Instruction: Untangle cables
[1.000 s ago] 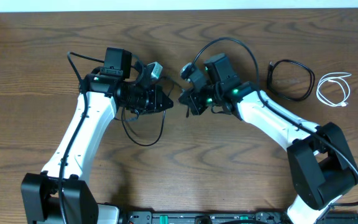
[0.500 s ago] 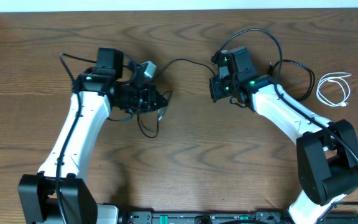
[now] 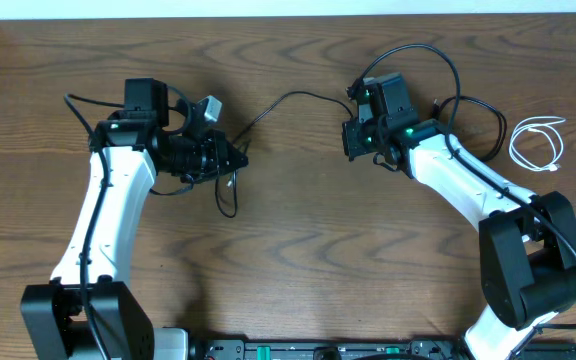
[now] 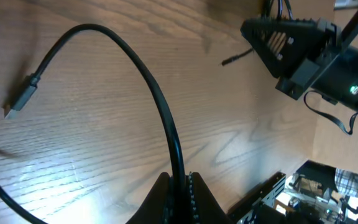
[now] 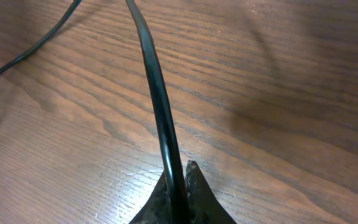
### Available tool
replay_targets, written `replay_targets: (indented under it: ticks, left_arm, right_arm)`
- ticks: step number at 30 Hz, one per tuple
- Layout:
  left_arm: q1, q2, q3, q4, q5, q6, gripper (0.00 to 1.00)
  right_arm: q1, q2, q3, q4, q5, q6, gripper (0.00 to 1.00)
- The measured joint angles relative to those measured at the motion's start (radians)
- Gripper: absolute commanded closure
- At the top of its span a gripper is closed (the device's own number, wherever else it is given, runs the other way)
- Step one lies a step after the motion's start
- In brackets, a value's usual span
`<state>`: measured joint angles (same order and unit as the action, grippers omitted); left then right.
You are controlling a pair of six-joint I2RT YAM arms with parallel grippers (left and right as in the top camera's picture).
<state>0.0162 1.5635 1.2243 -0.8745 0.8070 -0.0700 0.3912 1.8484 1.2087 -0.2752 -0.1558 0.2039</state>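
Separation is my aim: left claw point(image 3: 234, 158) and right claw point(image 3: 349, 141) each clamp the black cable point(image 5: 160, 112), drawn out between them.

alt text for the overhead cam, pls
Two robot arms hold a black cable slung between them above a wooden table, with the left gripper and right gripper each shut on it. A small white cable lies looped, apart, at the right edge.
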Motion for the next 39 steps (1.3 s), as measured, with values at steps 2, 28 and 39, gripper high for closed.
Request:
replay_targets:
  ticks: [2,28,39]
  left_arm:
    - [-0.017,0.0,0.0,0.0,0.0,0.0,0.92]
    - [-0.199,0.0,-0.008,0.251,-0.216,-0.174,0.93]
    - [-0.217,0.068,-0.008,0.325,-0.26,-0.196,0.92]
  right_arm:
    - [0.0,0.0,0.0,0.008,0.0,0.008,0.95]
    - [0.11,0.0,0.0,-0.151,-0.429,0.279,0.91]
    - [0.154,0.0,0.0,-0.155,-0.526,0.287,0.57]
